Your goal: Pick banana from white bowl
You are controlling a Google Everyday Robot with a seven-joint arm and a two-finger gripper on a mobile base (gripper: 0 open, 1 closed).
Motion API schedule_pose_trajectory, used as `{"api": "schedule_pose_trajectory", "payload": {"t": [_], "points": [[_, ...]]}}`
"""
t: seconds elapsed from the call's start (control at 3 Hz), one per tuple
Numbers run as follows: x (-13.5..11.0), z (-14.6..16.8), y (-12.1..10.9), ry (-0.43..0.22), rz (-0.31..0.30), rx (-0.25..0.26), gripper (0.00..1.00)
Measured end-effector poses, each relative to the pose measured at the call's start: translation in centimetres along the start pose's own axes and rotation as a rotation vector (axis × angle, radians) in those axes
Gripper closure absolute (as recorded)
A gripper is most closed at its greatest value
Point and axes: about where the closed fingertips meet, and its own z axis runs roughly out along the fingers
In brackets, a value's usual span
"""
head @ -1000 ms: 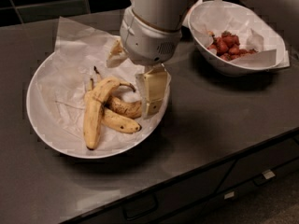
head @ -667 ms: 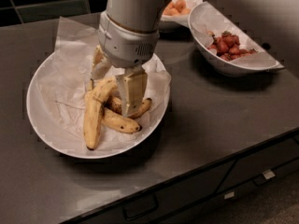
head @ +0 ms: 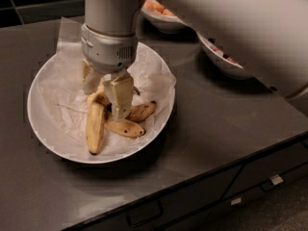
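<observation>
Camera view: two-finger hand is down inside the wide, shallow white bowl w/ crumpled paper lining on the dark grey counter. Its fingers are spread, w/ the top end of the long, curved yellow banana between them. The banana lies in the bowl, touching 2 shorter spotted bananas.

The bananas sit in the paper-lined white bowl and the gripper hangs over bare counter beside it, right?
No. The camera view shows the gripper down inside the white bowl, open, at the long banana's upper end, not beside the bowl. The rest holds.
</observation>
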Motion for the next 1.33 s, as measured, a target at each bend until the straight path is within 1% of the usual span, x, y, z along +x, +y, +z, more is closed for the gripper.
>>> {"api": "schedule_pose_trajectory", "payload": {"t": [0.33,0.67,1.0,1.33], "points": [[0.3,0.8,-0.7,-0.009,-0.001,-0.026,0.42],[0.4,1.1,-1.3,-0.006,-0.001,-0.035,0.42],[0.4,1.4,-1.7,0.001,-0.005,-0.037,0.45],[-0.5,1.1,-2.1,0.015,-0.032,-0.031,0.43]]}}
